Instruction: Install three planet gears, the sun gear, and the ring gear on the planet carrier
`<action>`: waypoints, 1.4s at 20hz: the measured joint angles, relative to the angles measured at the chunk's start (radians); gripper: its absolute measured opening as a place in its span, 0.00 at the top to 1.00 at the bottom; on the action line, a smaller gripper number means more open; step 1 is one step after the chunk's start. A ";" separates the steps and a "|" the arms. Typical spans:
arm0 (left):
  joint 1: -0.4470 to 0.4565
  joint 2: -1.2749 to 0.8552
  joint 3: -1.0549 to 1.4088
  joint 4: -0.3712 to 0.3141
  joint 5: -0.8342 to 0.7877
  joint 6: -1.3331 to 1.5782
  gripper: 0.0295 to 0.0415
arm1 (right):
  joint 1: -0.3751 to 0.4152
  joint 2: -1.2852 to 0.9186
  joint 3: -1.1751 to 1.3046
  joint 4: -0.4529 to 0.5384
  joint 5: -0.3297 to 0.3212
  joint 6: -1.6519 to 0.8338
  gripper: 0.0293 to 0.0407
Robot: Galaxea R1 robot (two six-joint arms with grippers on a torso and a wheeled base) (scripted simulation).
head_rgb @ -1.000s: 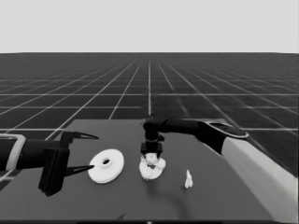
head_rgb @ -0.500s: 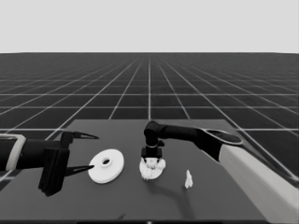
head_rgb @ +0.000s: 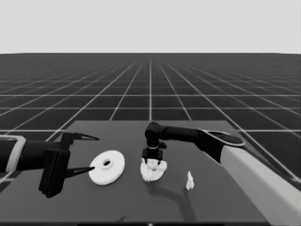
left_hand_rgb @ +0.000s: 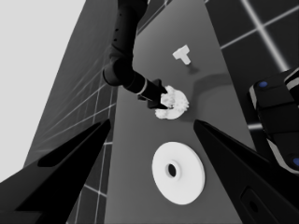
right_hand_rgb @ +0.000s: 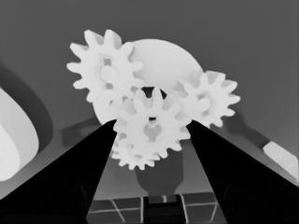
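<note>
- Your right gripper [head_rgb: 153, 162] is down over the smaller round part [right_hand_rgb: 161, 63] at mid-table, fingers clenched on a centre gear [right_hand_rgb: 150, 127].
- Gears [right_hand_rgb: 105, 65] and [right_hand_rgb: 208, 97] sit on that part; another shows beneath.
- Larger round part [head_rgb: 107, 166] lies just left.
- Thin white piece [head_rgb: 189, 181] lies to the right.
- Your left gripper [head_rgb: 80, 154] waits at the table's left end, fingers released.
</note>
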 joint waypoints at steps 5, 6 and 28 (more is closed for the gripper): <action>0.000 0.000 0.000 0.000 0.000 0.000 0.25 | 0.000 0.000 0.000 0.000 0.000 0.052 0.84; 0.000 0.000 0.000 0.000 0.000 0.000 0.25 | 0.000 0.000 0.000 0.000 0.000 0.063 0.84; 0.000 0.000 0.000 0.000 0.000 0.000 0.25 | -0.003 0.000 -0.001 0.000 0.000 0.293 0.83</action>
